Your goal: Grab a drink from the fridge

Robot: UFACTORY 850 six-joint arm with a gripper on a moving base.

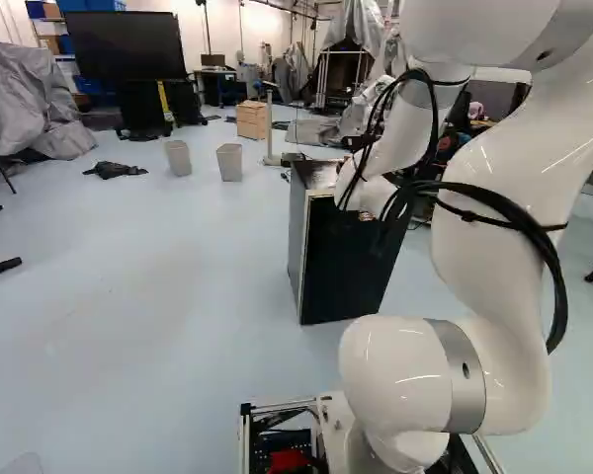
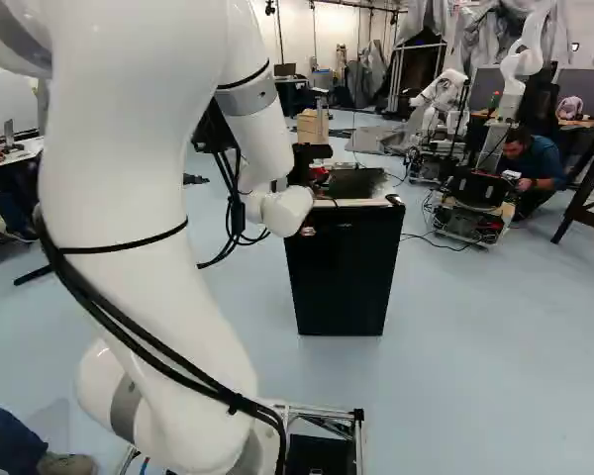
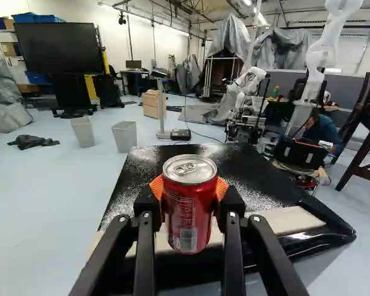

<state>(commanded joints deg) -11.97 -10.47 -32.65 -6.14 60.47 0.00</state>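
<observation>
One red soda can [image 3: 188, 213], upright, pinched between the orange pads [image 3: 222, 187] of the gripper [image 2: 303, 160] | black mini fridge [image 2: 342, 267]: under and ahead of the gripper | two grey wastebaskets [image 3: 124, 137]: beyond the fridge, well apart from the gripper

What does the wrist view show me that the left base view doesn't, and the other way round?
Only the wrist view: a red drink can gripped upright between the orange pads of my gripper.

Only the left base view: my own white arm, its black cables and, at the view's foot, its lowest joint.

Both: the black fridge, two bins, the big dark screen and the wooden cabinet.
</observation>
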